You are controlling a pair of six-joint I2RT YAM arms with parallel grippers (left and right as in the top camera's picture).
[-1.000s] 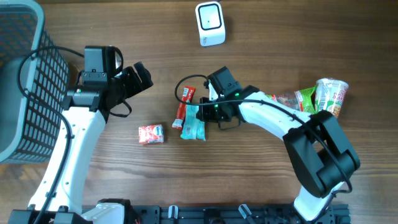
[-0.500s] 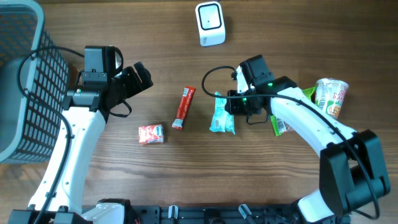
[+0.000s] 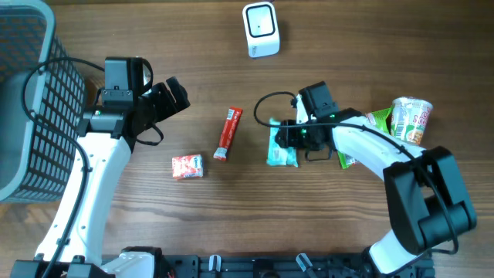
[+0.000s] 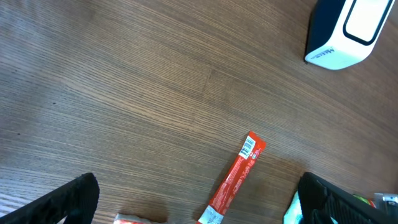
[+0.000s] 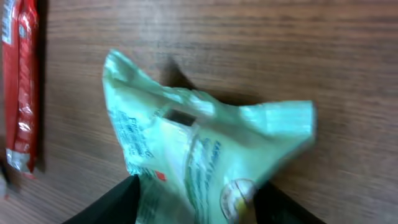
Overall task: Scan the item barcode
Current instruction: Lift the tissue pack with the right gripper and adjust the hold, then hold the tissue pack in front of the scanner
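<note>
The brown wooden table [image 3: 347,46] is seen from above. Nearest, right of centre, a mint-green plastic packet [image 3: 282,151] lies flat on it. The right gripper [image 5: 198,190] straddles the packet's end, jaws half apart on either side. Farther left, the left gripper [image 3: 176,94] gapes wide and empty. Farthest stands a white box-shaped scanner [image 3: 261,29].

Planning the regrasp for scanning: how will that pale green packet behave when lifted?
The green packet looks crinkled and puffed, so it is probably floppy and light, and would likely sag if lifted by an edge. Its glossy film may slip. Lying flat, it should not roll.
</note>
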